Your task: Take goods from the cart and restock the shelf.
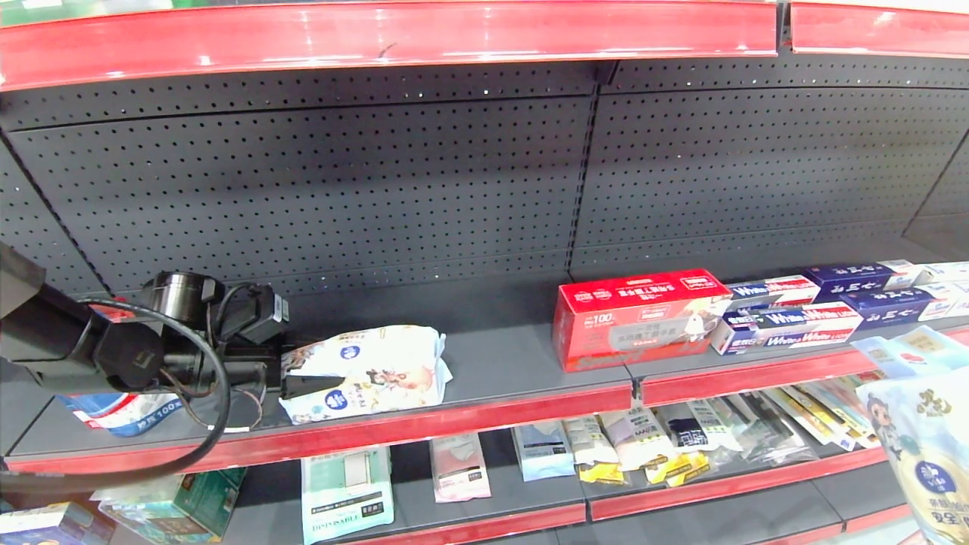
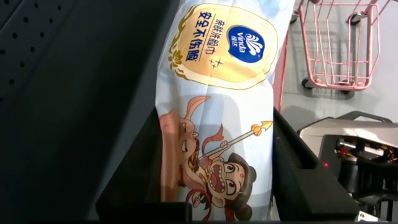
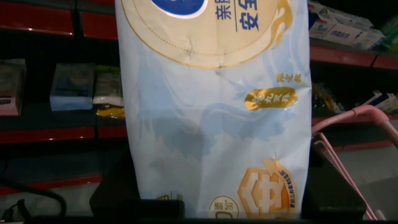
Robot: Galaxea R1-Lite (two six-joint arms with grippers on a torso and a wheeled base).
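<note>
Two tissue packs, one per claw. The left claw (image 2: 214, 124) pinches the first tissue pack (image 1: 363, 371), which lies on the middle shelf (image 1: 492, 356). The right claw (image 3: 217, 186) grips the second tissue pack (image 3: 211, 112) near the one pink cart (image 3: 348, 143).

A red box (image 1: 640, 318) lies flat, with stacked blue-and-white toothpaste cartons (image 1: 787, 325) just beside its right end. One level lower, flat packets (image 1: 643, 443) lie in an overlapping row. A white pouch (image 1: 347, 492) and a green box (image 1: 182, 503) lie farther left.
</note>
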